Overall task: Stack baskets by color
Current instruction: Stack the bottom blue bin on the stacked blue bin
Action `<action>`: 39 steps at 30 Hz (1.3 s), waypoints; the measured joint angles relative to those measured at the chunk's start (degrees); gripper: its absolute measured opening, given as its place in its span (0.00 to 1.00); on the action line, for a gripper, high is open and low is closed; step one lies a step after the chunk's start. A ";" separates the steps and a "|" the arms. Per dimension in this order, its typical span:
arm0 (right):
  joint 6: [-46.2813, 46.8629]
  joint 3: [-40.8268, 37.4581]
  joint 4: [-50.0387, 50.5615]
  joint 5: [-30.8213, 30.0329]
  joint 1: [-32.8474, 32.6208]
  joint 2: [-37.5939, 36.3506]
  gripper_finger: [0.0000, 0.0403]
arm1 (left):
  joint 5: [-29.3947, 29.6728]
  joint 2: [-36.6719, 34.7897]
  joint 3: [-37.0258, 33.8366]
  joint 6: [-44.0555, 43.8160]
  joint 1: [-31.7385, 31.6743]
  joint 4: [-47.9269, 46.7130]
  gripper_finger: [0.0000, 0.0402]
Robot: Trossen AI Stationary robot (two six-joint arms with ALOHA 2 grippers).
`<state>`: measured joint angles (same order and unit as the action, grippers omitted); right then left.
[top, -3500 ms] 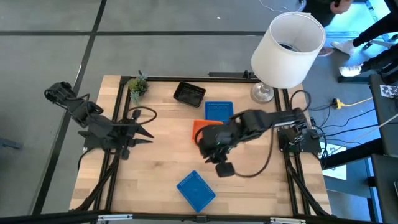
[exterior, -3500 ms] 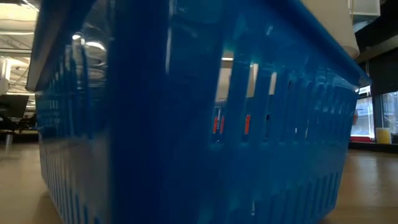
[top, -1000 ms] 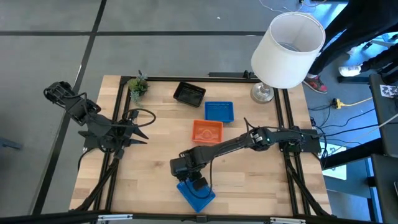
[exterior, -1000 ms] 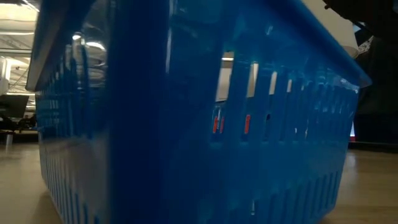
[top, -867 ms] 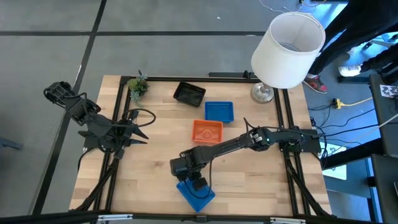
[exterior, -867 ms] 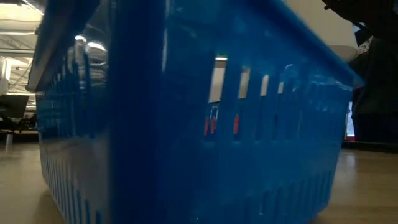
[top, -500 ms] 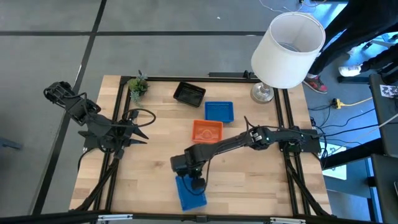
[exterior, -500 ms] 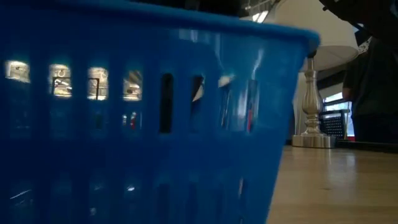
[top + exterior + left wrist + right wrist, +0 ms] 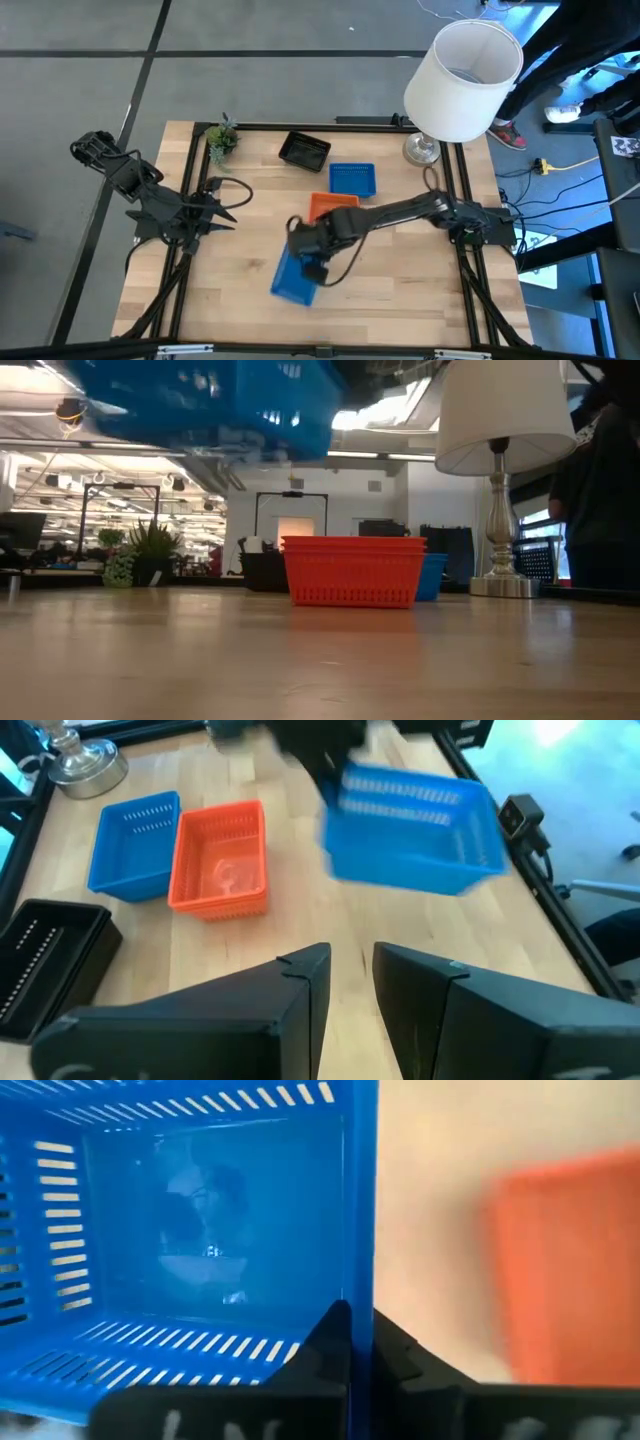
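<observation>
The right gripper (image 9: 318,262) is pinching one wall of a blue basket (image 9: 294,277) between its closed fingers and holding it clear of the table (image 9: 240,310); from table height it is hanging in the air, on the side of the orange stack (image 9: 333,205) away from the lamp (image 9: 462,68). That orange stack is sitting mid-table, touching or nearly touching a second blue stack (image 9: 352,180) just lampward of it, and the black baskets (image 9: 304,151) are lying beyond that, toward the small plant (image 9: 221,137). The left gripper (image 9: 222,212) is waiting well off to the far side of the orange stack, fingers slightly parted and holding nothing. I'd judge the sorting nearly done: this carried blue basket looks like the last loose one, needing only to go onto the blue stack.
</observation>
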<state>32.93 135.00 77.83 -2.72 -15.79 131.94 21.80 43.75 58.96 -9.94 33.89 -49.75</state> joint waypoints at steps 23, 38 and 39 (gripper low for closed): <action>27.77 -1.07 12.19 -15.33 17.64 -14.00 0.00 | 0.24 0.00 0.00 1.63 0.01 -2.54 0.18; 19.36 -15.95 12.08 -12.02 25.05 -19.75 0.00 | 3.02 0.00 0.00 1.00 0.02 -2.53 0.18; 19.85 -18.52 12.15 -11.52 25.84 -21.26 0.00 | 3.11 -0.01 0.00 1.01 0.02 -2.52 0.18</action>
<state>52.78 116.48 89.99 -14.24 10.04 110.68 24.91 43.74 58.96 -8.93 33.91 -52.27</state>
